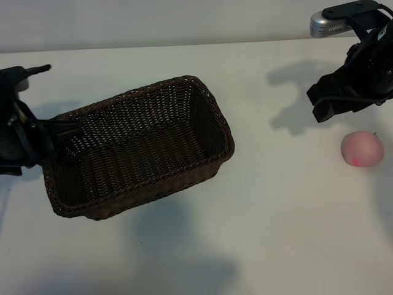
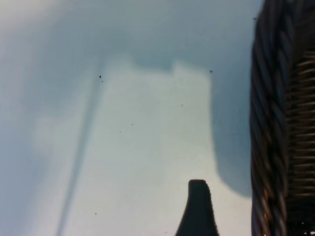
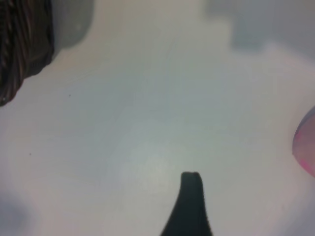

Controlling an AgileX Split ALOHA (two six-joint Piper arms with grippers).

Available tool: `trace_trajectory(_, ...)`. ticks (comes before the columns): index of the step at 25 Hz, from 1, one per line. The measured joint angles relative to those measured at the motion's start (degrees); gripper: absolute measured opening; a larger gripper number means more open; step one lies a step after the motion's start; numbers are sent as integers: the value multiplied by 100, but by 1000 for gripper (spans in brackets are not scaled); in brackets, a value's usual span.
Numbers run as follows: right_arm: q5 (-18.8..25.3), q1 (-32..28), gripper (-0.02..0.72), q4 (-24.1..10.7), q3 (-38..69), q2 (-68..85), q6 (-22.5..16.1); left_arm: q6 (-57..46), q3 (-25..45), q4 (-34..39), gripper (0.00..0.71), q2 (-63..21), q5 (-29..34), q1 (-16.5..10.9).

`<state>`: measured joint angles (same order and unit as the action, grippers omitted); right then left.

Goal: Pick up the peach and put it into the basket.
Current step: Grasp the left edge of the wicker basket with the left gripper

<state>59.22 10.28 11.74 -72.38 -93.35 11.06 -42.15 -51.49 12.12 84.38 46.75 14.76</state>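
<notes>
The peach [image 1: 362,149], a small pale-pink ball with a deeper pink blotch, lies on the white table at the right. My right gripper [image 1: 320,103] hovers just behind and left of it, open and empty. Its wrist view shows one dark finger [image 3: 191,206] over bare table and a sliver of the peach [image 3: 306,145] at the edge. The dark-brown wicker basket [image 1: 202,86] stands left of centre with nothing inside. My left gripper [image 1: 54,132] sits at the basket's left end, open. In its wrist view one finger [image 2: 198,209] stands beside the braided rim [image 2: 268,123], apart from it.
A white table [image 1: 276,233] stretches between the basket and the peach and along the front. A silver camera housing [image 1: 328,24] sits on the right arm at the back right. A corner of the basket [image 3: 22,44] shows in the right wrist view.
</notes>
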Motion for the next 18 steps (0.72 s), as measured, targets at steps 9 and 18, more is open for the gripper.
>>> trace_trajectory(9, 5, 0, 595, 0, 0, 0, 0, 236, 0, -405, 575, 108, -478, -89)
trace_trajectory(18, 17, 0, 595, 2, 0, 0, 0, 420, 0, -639, 575, 577, -533, -89)
